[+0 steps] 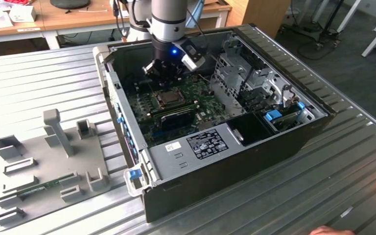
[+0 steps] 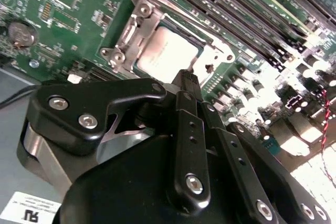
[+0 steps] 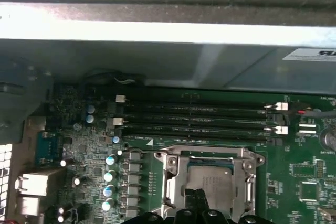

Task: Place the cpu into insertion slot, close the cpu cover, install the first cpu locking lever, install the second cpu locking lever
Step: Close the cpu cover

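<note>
The gripper (image 2: 189,77) is shut with nothing in it, its tip right at the edge of the cpu cover (image 2: 137,24). The cpu cover lies flat around the cpu (image 2: 167,51), just under the tip, so the cpu cannot slip.

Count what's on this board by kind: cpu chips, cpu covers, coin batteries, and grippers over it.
cpu: 1
cpu cover: 1
coin battery: 1
gripper: 1
Total: 4

lab: open computer case (image 1: 253,161), wooden desks (image 1: 77,19)
</note>
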Robot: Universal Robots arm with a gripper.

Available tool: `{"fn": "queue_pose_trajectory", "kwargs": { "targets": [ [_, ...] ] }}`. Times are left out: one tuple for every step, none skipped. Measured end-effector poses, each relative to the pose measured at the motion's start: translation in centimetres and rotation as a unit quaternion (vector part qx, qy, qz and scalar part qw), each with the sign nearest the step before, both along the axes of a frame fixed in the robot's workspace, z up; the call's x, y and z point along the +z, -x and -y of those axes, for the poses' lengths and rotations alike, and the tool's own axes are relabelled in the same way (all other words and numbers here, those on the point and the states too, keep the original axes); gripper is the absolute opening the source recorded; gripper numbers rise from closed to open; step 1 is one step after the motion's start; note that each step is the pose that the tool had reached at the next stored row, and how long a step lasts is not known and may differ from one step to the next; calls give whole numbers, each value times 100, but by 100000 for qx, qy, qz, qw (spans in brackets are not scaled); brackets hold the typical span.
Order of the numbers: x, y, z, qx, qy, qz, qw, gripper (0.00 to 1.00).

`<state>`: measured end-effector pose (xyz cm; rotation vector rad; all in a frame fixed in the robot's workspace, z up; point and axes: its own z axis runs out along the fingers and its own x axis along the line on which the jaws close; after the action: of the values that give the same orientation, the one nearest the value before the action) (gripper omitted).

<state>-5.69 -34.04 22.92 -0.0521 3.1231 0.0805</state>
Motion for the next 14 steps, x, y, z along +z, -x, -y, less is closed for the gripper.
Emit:
{"fn": "queue_pose_trajectory", "kwargs": {
  "targets": [
    [-3,5,0,-307,5,-2,100000,11],
    [-5,7,0,-664,8,-3,99998,11],
    [-7,10,0,-965,6,-3,99995,11],
    [-12,13,0,-1220,-3,4,99993,11],
    [-18,18,-1,-1514,-6,7,99989,11],
    [-24,25,0,-1823,0,3,99983,11],
    [-28,34,0,-2056,7,-4,99979,11],
    [-29,37,0,-2103,11,-4,99978,11],
    [-28,36,0,-2103,13,-5,99978,11],
    [-29,36,0,-2107,13,-5,99978,11],
    [-34,39,0,-2111,-3,8,99978,11],
    [-41,42,-1,-2114,-7,10,99978,11],
    [-50,46,0,-2106,4,4,99978,11],
    [-59,50,0,-2075,6,3,99978,11]
  ]
}}
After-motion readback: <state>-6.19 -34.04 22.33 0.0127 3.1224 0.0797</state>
